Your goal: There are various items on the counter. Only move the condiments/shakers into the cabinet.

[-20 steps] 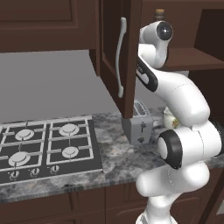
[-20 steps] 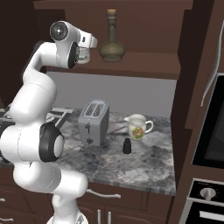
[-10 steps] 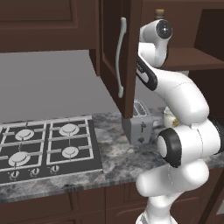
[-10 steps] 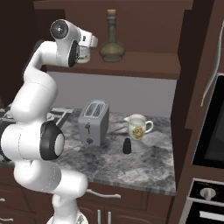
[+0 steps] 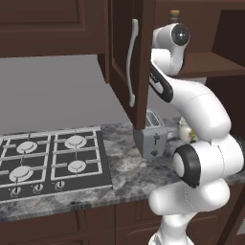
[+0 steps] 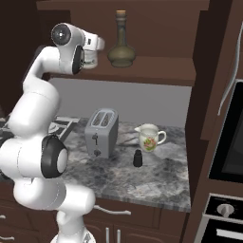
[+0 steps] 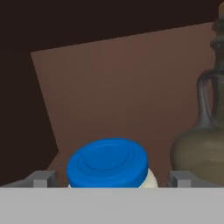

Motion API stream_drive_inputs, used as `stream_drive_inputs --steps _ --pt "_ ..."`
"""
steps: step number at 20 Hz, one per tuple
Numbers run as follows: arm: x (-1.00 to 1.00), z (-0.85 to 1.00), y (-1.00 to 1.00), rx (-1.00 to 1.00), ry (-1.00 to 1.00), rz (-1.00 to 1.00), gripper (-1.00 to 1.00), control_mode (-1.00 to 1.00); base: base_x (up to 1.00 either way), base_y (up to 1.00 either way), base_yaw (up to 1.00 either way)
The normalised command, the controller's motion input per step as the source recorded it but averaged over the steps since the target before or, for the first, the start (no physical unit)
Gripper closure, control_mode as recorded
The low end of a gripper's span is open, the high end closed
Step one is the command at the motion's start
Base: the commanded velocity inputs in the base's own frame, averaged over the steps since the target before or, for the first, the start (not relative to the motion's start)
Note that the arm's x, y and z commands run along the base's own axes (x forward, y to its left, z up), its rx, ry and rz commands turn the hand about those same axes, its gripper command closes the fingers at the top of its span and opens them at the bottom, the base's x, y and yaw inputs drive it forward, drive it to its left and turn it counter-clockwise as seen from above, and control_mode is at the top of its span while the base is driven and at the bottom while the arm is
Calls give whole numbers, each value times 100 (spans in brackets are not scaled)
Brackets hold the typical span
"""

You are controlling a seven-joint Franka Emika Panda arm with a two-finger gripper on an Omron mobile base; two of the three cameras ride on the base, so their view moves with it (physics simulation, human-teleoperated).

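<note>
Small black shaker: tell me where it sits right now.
In the right base view the small black shaker stands on the grey speckled counter, just in front of the cream patterned mug and right of the silver toaster.

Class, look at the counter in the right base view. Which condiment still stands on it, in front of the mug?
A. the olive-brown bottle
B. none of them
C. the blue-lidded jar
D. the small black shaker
D: the small black shaker stands on the grey counter in front of the cream mug, while the olive-brown bottle and the blue-lidded jar sit up on the cabinet shelf.
</note>
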Motion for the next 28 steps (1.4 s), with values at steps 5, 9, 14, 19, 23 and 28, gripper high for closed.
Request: stream_drive_inputs --steps 5,9,14,19,23,28 --pt "-24 -2 3 -3 -8 0 -100 -100 0 0 0" --pt "-96 11 -1 2 0 0 -100 -100 0 0 0" --pt "-100 18 -17 6 11 -3 -100 -100 0 0 0" --pt "-100 -2 -50 8 36 -12 -100 -100 0 0 0" --pt "-100 -40 -78 4 58 -14 -100 -100 0 0 0" --pt "-93 -100 -100 4 50 -4 -100 -100 0 0 0"
